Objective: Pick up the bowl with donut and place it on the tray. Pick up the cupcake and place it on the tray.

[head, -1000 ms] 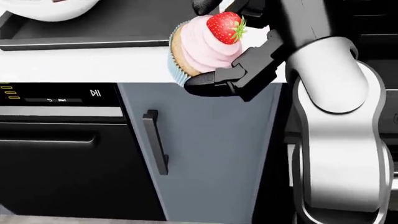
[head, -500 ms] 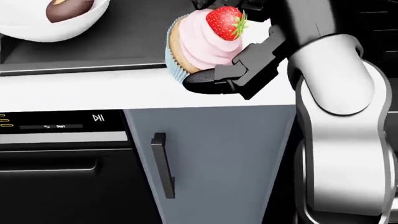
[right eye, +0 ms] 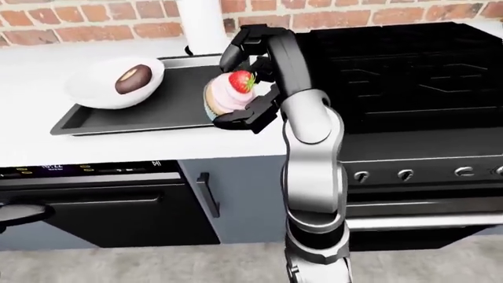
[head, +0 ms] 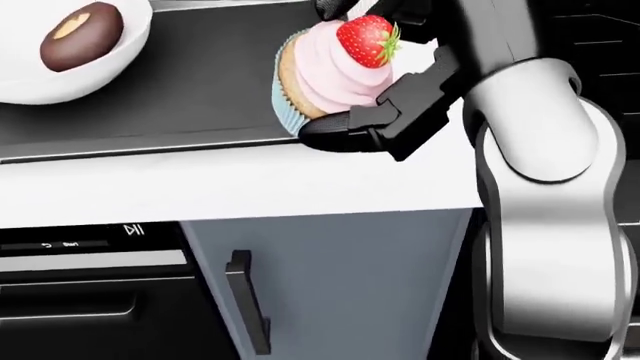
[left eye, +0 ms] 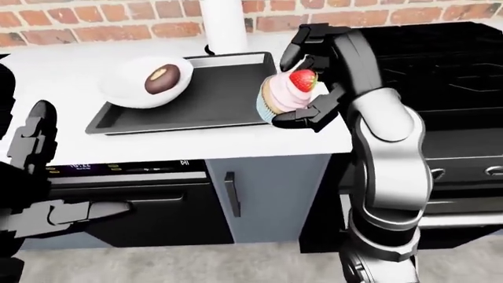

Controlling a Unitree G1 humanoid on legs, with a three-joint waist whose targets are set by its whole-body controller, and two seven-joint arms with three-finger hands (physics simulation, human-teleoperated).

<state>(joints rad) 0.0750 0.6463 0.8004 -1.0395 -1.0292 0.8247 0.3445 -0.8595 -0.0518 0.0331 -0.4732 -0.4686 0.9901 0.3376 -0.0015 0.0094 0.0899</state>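
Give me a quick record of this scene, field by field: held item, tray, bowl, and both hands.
held item: pink-frosted cupcake with a strawberry, tilted, held over the tray's right end
tray: dark rectangular baking tray on the white counter
bowl: white bowl holding a chocolate donut, on the tray's left end
right hand: shut on the cupcake
left hand: low, holding nothing, fingers spread

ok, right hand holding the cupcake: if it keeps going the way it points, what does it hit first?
Probably the tray: the right hand points left over its right rim, cupcake leading. The bowl with donut lies farther left. Height is unclear.
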